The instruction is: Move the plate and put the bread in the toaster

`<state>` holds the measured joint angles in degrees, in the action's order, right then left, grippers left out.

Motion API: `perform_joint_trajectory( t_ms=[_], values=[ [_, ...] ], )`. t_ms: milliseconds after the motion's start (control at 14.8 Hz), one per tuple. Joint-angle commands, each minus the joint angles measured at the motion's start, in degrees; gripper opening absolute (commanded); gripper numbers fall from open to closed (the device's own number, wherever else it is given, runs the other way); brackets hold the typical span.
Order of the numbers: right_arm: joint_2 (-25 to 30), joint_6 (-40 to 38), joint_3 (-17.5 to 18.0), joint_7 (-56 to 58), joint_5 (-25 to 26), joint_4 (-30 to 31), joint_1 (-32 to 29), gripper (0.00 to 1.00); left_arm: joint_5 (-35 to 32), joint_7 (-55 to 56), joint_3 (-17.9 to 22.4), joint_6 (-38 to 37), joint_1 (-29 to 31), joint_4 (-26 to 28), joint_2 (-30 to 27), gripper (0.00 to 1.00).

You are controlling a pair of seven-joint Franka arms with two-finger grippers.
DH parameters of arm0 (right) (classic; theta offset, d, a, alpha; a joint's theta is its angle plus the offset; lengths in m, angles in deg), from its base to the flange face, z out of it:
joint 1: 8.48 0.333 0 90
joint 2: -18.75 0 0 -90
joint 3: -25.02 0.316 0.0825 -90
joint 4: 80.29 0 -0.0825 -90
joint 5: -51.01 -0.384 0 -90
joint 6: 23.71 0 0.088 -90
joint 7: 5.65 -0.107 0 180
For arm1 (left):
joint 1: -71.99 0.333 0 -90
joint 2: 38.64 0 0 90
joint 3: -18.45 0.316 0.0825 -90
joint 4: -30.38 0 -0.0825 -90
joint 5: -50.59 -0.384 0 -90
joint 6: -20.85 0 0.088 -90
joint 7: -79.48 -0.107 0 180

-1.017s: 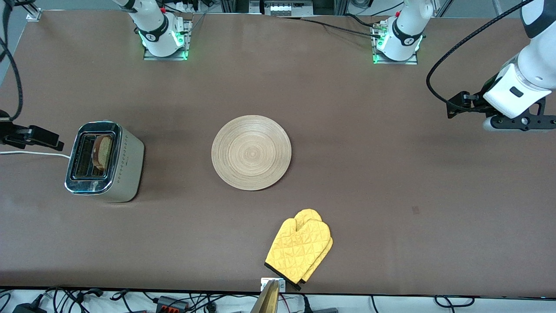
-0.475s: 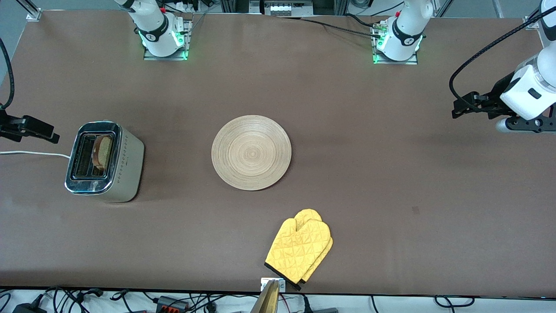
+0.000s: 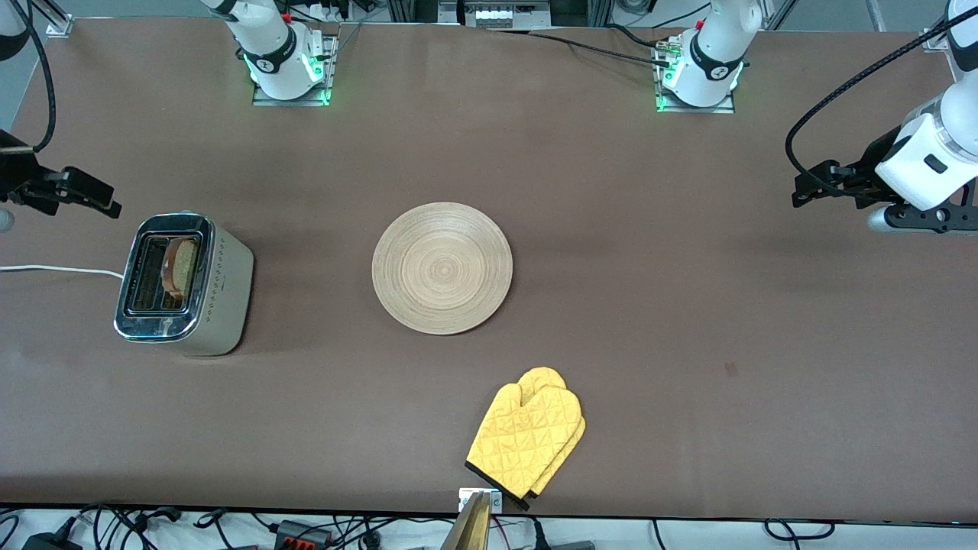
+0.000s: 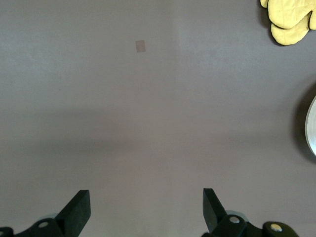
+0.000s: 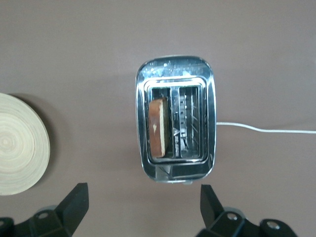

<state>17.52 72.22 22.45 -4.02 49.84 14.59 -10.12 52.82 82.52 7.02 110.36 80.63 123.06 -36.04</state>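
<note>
The toaster (image 3: 183, 284) stands at the right arm's end of the table. The bread (image 3: 182, 267) stands upright in the toaster slot that is toward the plate. It also shows in the right wrist view (image 5: 158, 127), in the toaster (image 5: 175, 94). The wooden plate (image 3: 442, 267) lies flat at mid-table with nothing on it. My right gripper (image 3: 95, 197) is open and empty in the air, over the table edge beside the toaster (image 5: 143, 207). My left gripper (image 3: 806, 191) is open and empty over bare table at the left arm's end (image 4: 146, 210).
A yellow oven mitt (image 3: 527, 439) lies near the table's front edge, nearer the front camera than the plate. The toaster's white cord (image 3: 61, 269) runs off the right arm's end of the table. The mitt (image 4: 291, 19) and the plate's rim (image 4: 312, 126) show in the left wrist view.
My right gripper has moved away from the toaster toward the robots' side of the table. My left gripper has barely moved and is now still. Bread, plate and toaster have not moved.
</note>
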Motion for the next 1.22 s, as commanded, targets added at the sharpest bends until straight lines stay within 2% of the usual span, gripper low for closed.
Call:
perform_joint_trajectory(
  t_ms=[0, 1153],
  values=[
    [2.11, -0.74, 0.9, -0.04, 0.64, 2.07, -0.56, 1.0, 0.58, -1.1, -0.26, -0.66, 0.15, -0.14, -0.41, 1.0],
    [2.2, -0.57, 1.08, 1.01, 0.99, 2.07, -0.47, 1.0, 0.58, -1.19, -0.53, -1.09, 0.15, -0.14, -0.41, 1.0]
  ],
)
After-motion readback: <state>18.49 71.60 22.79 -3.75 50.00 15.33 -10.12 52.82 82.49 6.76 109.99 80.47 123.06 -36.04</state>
